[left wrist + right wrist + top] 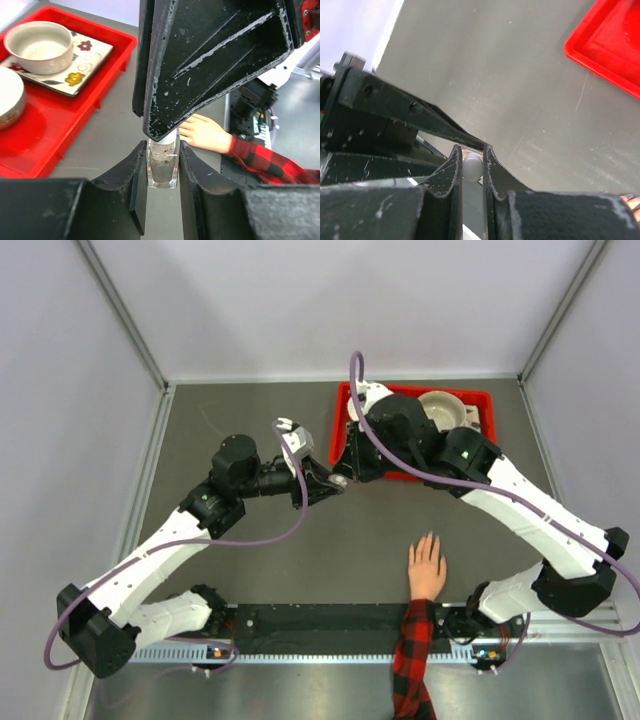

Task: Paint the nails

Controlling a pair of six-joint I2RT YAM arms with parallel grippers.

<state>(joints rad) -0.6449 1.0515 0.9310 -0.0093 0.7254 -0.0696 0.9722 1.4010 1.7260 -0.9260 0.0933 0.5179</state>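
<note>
**Both grippers clamped on one small bottle, hand waiting nearby**

Above the middle of the grey table (pixel 250 560) the two arms meet tip to tip. The left gripper (pixel 162 150) has its fingers pressed against both sides of a small bottle (pixel 162 169). The bottle is clear glass with greyish speckled contents and stands upright between the pads. The right gripper (pixel 472 157) comes in from above, and its fingers are closed tight on the white cap (pixel 473 166) at the bottle's top. In the left wrist view, the black finger of the right gripper covers most of that cap.

The nails (pixel 431 537) tip the fingers of a human hand (pixel 427 568) lying flat, palm down, on the table near its front edge. The hand sits to the left of the right arm's base and well apart from the bottle. The nails themselves can just be made out. A red-and-black plaid sleeve (pixel 413 660) covers the wrist.

A red tray (pixel 50 132) sits at the far side of the table, beside the grippers. It holds a pale bowl (pixel 37 47) set on a flower-patterned plate (pixel 87 62).
</note>
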